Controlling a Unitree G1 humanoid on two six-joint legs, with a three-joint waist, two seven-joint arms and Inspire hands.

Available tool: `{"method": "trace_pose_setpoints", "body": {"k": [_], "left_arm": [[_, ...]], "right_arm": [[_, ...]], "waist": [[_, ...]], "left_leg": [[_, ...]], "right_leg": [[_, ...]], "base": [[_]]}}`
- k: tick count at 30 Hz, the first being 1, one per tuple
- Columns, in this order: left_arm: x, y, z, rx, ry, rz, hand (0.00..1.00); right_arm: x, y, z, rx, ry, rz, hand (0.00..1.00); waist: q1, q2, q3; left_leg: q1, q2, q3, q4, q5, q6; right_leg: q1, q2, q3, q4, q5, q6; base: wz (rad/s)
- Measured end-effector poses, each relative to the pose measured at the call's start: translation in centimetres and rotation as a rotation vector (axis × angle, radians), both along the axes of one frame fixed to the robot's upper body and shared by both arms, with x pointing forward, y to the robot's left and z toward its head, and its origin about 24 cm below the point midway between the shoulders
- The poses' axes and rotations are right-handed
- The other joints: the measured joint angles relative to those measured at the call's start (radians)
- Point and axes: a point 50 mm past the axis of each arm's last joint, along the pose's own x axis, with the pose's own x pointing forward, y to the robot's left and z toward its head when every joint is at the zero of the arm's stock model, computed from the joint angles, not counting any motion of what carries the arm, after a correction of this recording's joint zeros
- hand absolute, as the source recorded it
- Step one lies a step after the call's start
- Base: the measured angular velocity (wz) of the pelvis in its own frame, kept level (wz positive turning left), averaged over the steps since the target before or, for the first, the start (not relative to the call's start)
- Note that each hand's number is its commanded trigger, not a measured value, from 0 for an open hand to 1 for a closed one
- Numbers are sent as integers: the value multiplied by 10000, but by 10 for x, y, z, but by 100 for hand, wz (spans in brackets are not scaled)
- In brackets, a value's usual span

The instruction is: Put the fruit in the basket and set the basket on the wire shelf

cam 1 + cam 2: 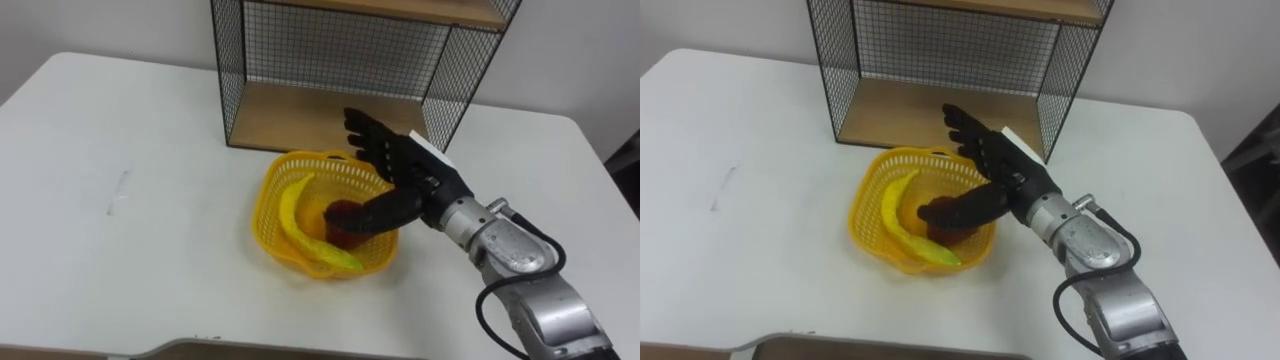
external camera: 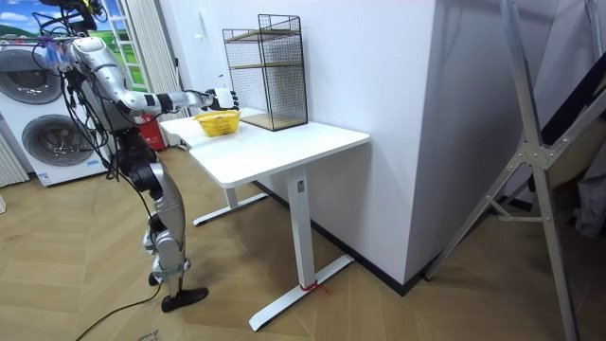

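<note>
The right hand (image 1: 400, 165) hangs spread wide above the yellow plastic mesh basket (image 1: 268, 205) on the white table (image 1: 120, 150), yellow banana (image 1: 295, 215) and dark red fruit (image 1: 340, 212) inside; it looks light and springy, so I'd grip its rim.

A white table (image 2: 284, 147) stands on wood floor (image 2: 57, 251) near a washing machine (image 2: 57, 142).

Black hand (image 1: 400, 170), silver forearm (dark cable)

We read no text, label, number or sign on the basket (image 1: 272, 192), the wire shelf (image 1: 300, 112) or the desk (image 1: 120, 150).
</note>
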Motion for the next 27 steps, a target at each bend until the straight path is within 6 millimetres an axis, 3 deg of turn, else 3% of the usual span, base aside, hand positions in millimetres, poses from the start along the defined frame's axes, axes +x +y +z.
{"method": "trace_pose_setpoints", "body": {"k": [7, 13, 18, 20, 22, 27], "left_arm": [[-3, 1, 0, -36, 1, 260, 0], [-16, 6, 1, -158, -63, 1511, 0], [-40, 12, 3, -346, -216, 4115, 0], [-48, 14, 3, -317, -354, 5185, 0], [-55, 18, 4, 13, -544, 6370, 0], [-72, 41, 14, 1994, -1870, 11203, 0]], "right_arm": [[0, 0, 0, 10, -4, -13, 0], [2, -6, 4, 527, -69, -496, 0], [-5, -41, 5, 1097, -259, -2319, 0], [-8, -54, 10, 1261, -519, -3041, 0], [-10, -65, 13, 1986, -603, -3843, 0], [-26, -103, 18, 3627, -803, -6251, 0]], "waist": [[-13, -21, -16], [-75, -51, -48], [-245, 119, -110], [-275, 250, -87], [-409, 367, -145], [-469, 565, -155]], "left_leg": [[6, 1, 4, 12, -2, -2], [11, 0, -4, 52, -2, -1], [74, 7, -97, 147, -10, 2], [131, 6, -82, 50, -10, 3], [151, 2, -116, -8, -10, 2], [368, -1, -39, -134, -6, 0]], "right_leg": [[55, -8, -17, -6, -1, -1], [112, -15, -41, -61, 4, -7], [294, -8, -135, -171, 31, -11], [300, -7, -130, -174, 30, -11], [336, -27, -127, -174, 13, -9], [459, -14, -37, -173, -22, -7]], "base": [[0], [0], [8], [-2], [3], [-3]]}}
